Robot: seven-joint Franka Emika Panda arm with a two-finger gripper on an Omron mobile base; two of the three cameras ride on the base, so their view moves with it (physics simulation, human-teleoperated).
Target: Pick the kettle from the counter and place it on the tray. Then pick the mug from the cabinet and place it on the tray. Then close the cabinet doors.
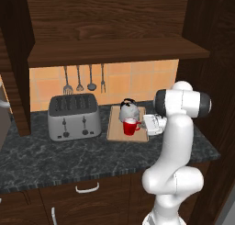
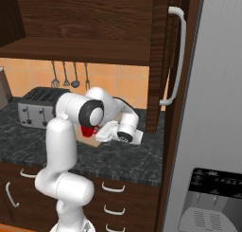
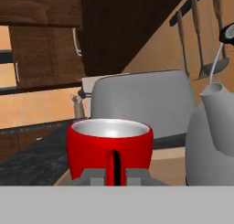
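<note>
On the dark marbled surface (image 1: pixel 92 155), going left to right in the left base view, the toaster (image 1: pixel 74 116) stands at about nine o'clock from the tray (image 1: pixel 117 130), apart from it and out of the way of the work. The tray lies flat so it can carry both items. The kettle (image 1: pixel 129 110) sits on its far half, at twelve o'clock from the mug (image 1: pixel 131 126), which rests upright on the near half, just beside the kettle. To the mug's three o'clock, the hand (image 1: pixel 146 124) reaches in low and level from the side, the way the mug's handle faces.

In the hand view the fingers are pressed nearly together on the mug's (image 3: pixel 109 147) small side handle, pinching it, so the mug likely has not been let go yet.

The mug is bright red and glossy, with a white inside and a thin vertical handle; it is smaller than the rounded silver-grey kettle (image 3: pixel 211 141). The cabinet door (image 2: pixel 165 56) on the right stands open, so closing is not yet done.
</note>
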